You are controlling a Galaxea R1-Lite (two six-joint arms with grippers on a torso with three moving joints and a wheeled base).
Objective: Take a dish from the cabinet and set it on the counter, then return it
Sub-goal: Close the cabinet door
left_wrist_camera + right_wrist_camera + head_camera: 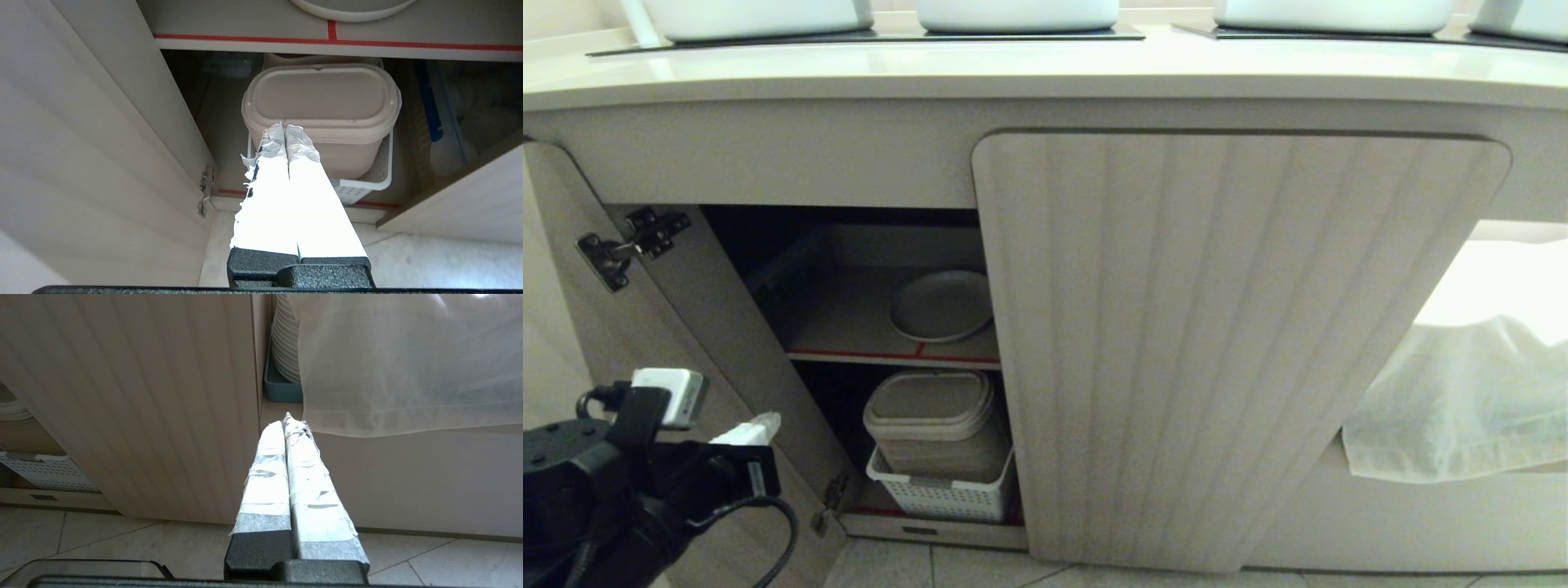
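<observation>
One round cream dish (941, 305), shallow with a raised rim, lies flat on the cabinet's (1241, 343) upper shelf (849, 327), just behind its red-taped edge. The closed door at three o'clock of it is beige, fluted and round-cornered; the counter (1045, 73) above is smooth and cream-white. Below the shelf, a tan lidded tub (935, 420) sits in a white perforated basket (943, 494). The left gripper (756, 429), at seven o'clock of the dish outside the opening, has its taped fingers pressed together, empty. The right gripper (290, 424) is likewise closed, near a hanging white cloth (408, 363)
</observation>
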